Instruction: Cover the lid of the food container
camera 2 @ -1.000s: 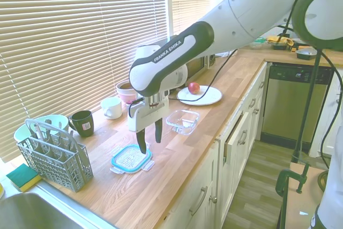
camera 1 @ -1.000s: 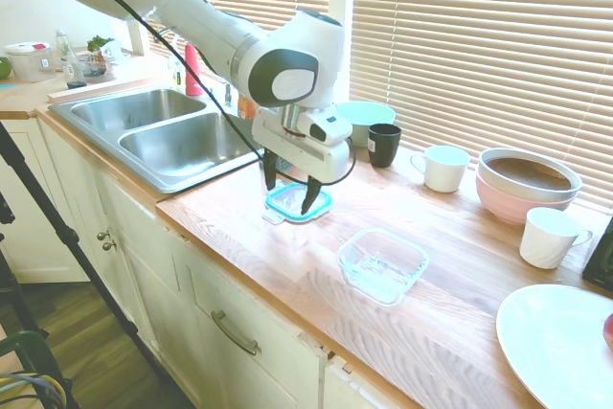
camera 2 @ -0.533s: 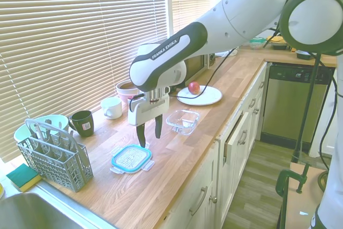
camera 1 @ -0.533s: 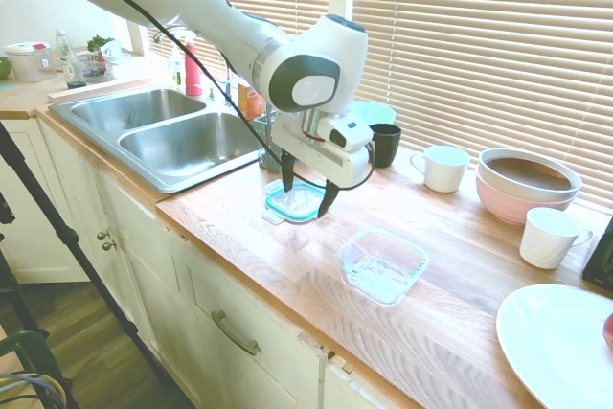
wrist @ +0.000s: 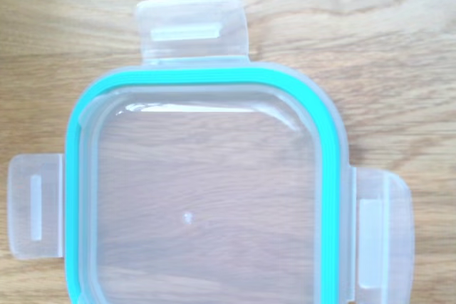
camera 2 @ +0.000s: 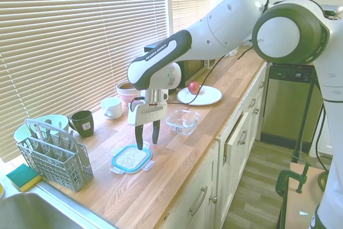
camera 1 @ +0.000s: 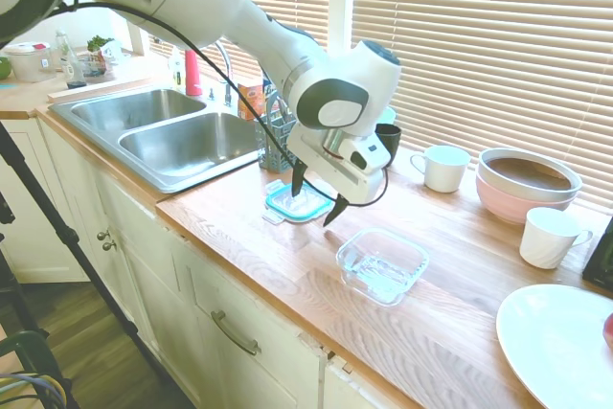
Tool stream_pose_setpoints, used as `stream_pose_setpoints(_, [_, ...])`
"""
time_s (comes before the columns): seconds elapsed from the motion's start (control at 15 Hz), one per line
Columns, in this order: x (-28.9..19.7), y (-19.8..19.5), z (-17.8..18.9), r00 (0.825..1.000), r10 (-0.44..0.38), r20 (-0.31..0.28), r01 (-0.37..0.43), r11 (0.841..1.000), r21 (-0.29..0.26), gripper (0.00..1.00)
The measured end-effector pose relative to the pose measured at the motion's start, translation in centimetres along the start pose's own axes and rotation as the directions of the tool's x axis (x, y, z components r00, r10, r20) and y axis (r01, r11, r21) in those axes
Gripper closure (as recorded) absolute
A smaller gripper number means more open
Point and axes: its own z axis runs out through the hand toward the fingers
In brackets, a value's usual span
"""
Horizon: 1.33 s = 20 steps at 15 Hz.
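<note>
The lid (camera 1: 286,204) lies flat on the wooden counter, clear in the centre with a teal rim and clear side flaps. It also shows in the second exterior view, lid (camera 2: 131,158), and fills the wrist view, lid (wrist: 206,197). My gripper (camera 1: 314,196) hangs just above the lid, open, with nothing between its fingers; in the second exterior view the gripper (camera 2: 146,139) stands over the lid's far edge. The food container (camera 1: 381,264), a clear glass dish, sits empty on the counter beside the lid, apart from it, food container (camera 2: 183,120).
A steel double sink (camera 1: 163,131) lies beyond the lid. A grey cutlery drainer (camera 2: 51,154), a teal bowl (camera 2: 21,131), a black mug (camera 2: 83,123), white mugs (camera 1: 442,167), stacked pink and grey bowls (camera 1: 527,184) and a white plate (camera 2: 199,96) with an apple stand around.
The arm has swung and the gripper has turned over the lid, shifting slightly toward the container. The lid and container have not moved.
</note>
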Motion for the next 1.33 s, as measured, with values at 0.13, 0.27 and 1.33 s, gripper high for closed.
stream_pose_setpoints(0.13, [0.6, 0.2, 0.2, 1.0, 0.002, 0.012, -0.003, 1.0, 0.017, 0.0])
stream_pose_setpoints(0.27, [1.0, 0.1, 0.4, 1.0, -0.002, 0.022, 0.001, 0.999, 0.033, 0.0])
stream_pose_setpoints(1.33, [1.6, -0.1, 0.9, 0.996, 0.025, 0.09, -0.034, 0.994, 0.1, 0.0])
